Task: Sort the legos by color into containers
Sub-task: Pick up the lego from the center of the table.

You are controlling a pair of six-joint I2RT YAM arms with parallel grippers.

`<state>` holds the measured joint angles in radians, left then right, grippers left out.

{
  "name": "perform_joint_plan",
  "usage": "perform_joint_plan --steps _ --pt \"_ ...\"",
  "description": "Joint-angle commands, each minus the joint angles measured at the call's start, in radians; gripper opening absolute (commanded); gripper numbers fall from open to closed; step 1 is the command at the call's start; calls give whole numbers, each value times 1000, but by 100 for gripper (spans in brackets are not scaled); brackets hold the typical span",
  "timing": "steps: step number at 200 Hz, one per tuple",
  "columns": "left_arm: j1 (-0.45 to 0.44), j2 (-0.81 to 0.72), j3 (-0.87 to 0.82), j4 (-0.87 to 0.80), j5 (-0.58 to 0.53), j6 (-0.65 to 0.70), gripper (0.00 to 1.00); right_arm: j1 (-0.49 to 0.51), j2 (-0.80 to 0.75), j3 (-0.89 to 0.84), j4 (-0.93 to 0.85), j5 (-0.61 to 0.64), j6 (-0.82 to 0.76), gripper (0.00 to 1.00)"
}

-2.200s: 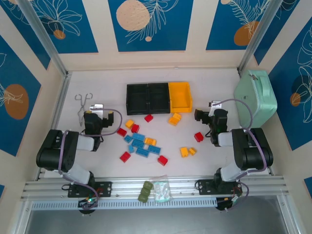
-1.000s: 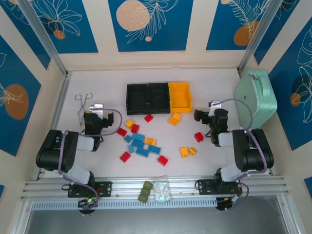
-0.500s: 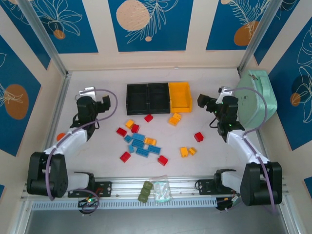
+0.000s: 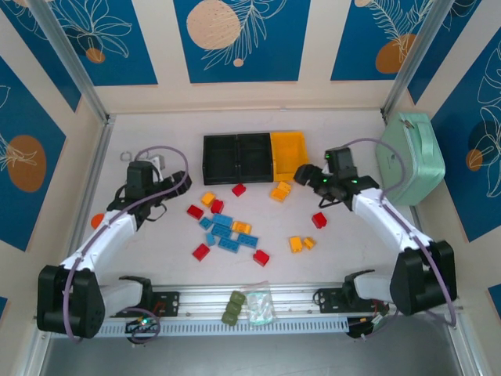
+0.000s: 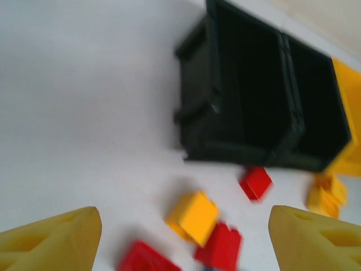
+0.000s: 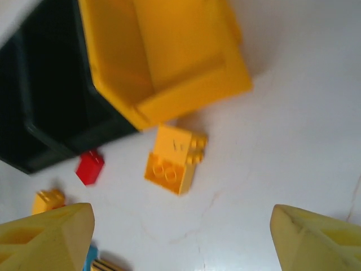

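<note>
Swinging out from the tuck with the left gripper (image 4: 174,185), jaws wide, nothing held, aimed at the legos (image 4: 223,223) strewn before the containers (image 4: 237,157); same on the right gripper (image 4: 304,174), open and empty beside the yellow bin (image 4: 286,153) – picking about to start, nothing sorted yet

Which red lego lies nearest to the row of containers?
The lone red lego directly in front of the two black containers. All the other red ones lie clearly farther from them, most of them near the blue and yellow pieces.
</note>
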<state>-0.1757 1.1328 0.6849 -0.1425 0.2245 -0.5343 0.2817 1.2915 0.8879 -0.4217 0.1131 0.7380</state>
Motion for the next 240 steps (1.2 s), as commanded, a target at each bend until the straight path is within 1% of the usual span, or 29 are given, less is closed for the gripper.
perform_joint_plan --steps 1,19,42,63,95,133,154,159,190,203,219,240 --pt "-69 -57 -18 -148 125 2 78 81 69 32 -95 110 99 82" --pt "-139 -95 -26 -211 81 13 79 135 152 68 -89 142 141 85" --pt "-201 -135 -64 -207 48 -12 81 193 272 142 -85 174 181 86" --pt "-222 -148 -92 -185 38 -41 81 229 361 204 -77 193 211 88" --pt "-245 -158 -113 -181 23 -51 81 263 488 311 -134 235 261 87" --pt "-252 -160 -136 -184 10 -58 81 278 582 369 -169 263 297 82" --pt "-253 -173 -152 -172 6 -66 81 283 600 367 -174 272 297 78" --pt "-254 -173 -157 -168 4 -68 81 283 601 366 -174 275 294 76" --pt "-254 -159 -163 -156 7 -69 81 283 587 329 -163 275 272 57" --pt "-255 -152 -163 -149 12 -72 81 289 562 310 -161 270 260 51" --pt "-259 -148 -164 -136 13 -77 81 301 514 276 -170 278 245 48" --pt "-266 -143 -161 -119 18 -85 81 312 422 221 -187 275 224 47"
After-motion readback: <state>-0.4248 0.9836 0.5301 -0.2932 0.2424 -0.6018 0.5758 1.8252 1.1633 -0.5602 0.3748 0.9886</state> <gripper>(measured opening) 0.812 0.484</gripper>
